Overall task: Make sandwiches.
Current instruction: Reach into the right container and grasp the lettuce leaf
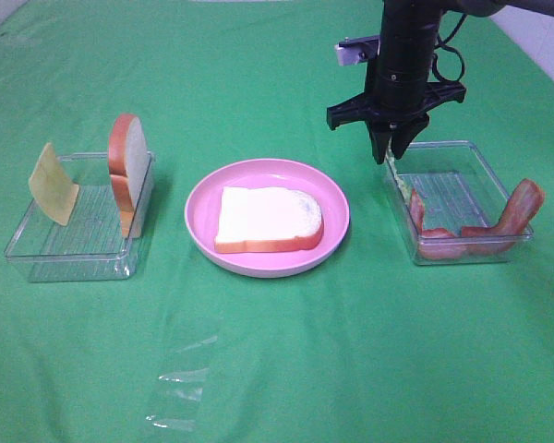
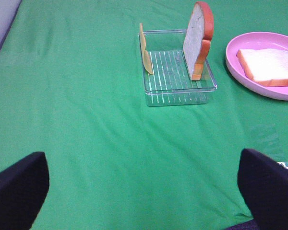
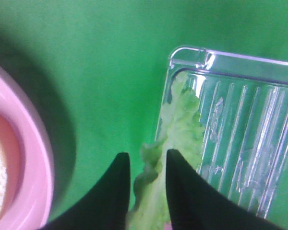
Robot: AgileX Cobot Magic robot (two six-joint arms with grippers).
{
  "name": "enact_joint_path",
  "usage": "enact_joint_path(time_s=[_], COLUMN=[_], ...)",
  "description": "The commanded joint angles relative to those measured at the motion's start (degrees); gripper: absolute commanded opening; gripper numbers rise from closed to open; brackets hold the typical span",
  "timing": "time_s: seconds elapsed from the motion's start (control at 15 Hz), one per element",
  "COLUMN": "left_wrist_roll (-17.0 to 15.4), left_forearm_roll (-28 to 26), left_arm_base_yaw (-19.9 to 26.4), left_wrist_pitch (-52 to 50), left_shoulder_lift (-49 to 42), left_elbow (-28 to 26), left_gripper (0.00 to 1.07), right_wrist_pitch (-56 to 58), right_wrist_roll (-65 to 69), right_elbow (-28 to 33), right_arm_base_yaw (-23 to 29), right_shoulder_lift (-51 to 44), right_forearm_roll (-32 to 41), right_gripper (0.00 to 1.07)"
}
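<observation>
Presently: right pincer closing around lettuce, left pincer wide open

Sandwich parts are not yet stacked; they lie spread across the green cloth in three places.

Centre: a pink plate holds one flat bread slice, white face up, crust toward the near side. Nothing lies on top of it.

Left: a clear left tray holds the cheese square, leaning against its left wall, and an upright bread slice standing on edge against its right wall. The two are well apart.

Right: a clear right tray holds the lettuce leaf along its left wall and the bacon strips at its near side, one strip leaning up the right wall.

Right gripper: it points straight down over the far left corner of the right tray. The wrist view shows its two dark fingers set close together with the lettuce leaf between them and space still left in the gap, so it is not yet pinching the leaf. The leaf's far end is inside the tray, against the wall.

Left gripper: it hangs above bare cloth on the near side of the left tray, jaws spread fully apart, holding nothing.

Also noted: a patch of clear film lies flat on the cloth near the front edge, apart from everything else.
</observation>
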Motion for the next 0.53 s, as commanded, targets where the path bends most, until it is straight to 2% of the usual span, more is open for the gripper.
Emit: enact_joint_path(time_s=[0.07, 0.13, 0.4, 0.53], left_wrist_roll=[0.06, 0.06, 0.06, 0.06], left_forearm_roll=[0.11, 0.11, 0.11, 0.11], left_arm_base_yaw=[-0.11, -0.11, -0.11, -0.11], left_wrist_pitch=[-0.23, -0.23, -0.23, -0.23], left_shoulder_lift=[-0.06, -0.06, -0.06, -0.06], left_elbow=[0.06, 0.06, 0.06, 0.06], left_gripper=[1.0, 1.0, 1.0, 1.0], right_wrist_pitch=[6.36, 6.36, 6.36, 6.36], right_wrist_roll=[0.4, 0.4, 0.17, 0.17], right_elbow=[-0.17, -0.17, -0.17, -0.17], right_arm_base_yaw=[-0.06, -0.06, -0.06, -0.06], right_shoulder_lift=[0.23, 0.23, -0.17, -2.52], right_forearm_roll=[-2.12, -2.23, -1.78, 1.89], right_gripper=[0.07, 0.0, 0.0, 0.0])
